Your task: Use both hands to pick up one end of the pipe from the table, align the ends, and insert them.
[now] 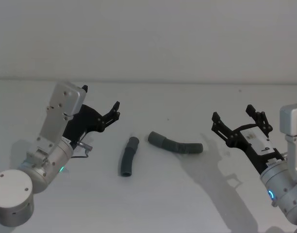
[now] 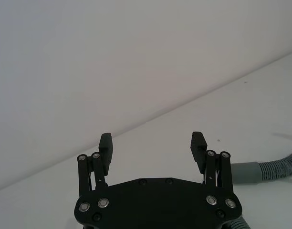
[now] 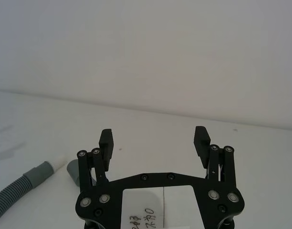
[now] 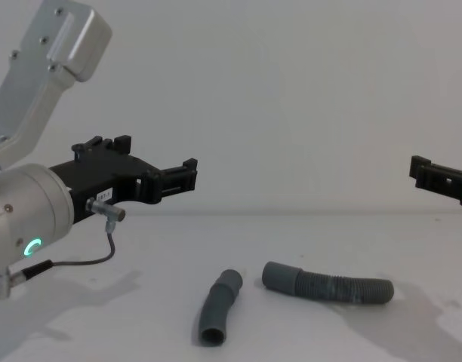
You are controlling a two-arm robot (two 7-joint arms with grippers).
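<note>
Off-white table (image 1: 153,204) holds both pipe pieces at centre. Left gripper (image 1: 114,110) hovers at left, fingers apart (ready to grab). Shorter hose (image 1: 128,157) and longer curved hose (image 1: 176,144) lie untouched, cuffs near. Right gripper (image 1: 233,114) hovers at right, also spread.

I am facing a plain, pale grey wall (image 1: 148,34), matte and unmarked, and it is meeting the far edge of the table (image 1: 153,204) in one straight line. A tiny dark speck (image 1: 239,90) is sitting on the table close to that line, over on my right. A fainter speck (image 1: 169,119) is lying nearer to me, about midway across. Soft grey shadows (image 1: 221,170) are spreading over the right part of the table, their edges blurring into the off-white surface.
</note>
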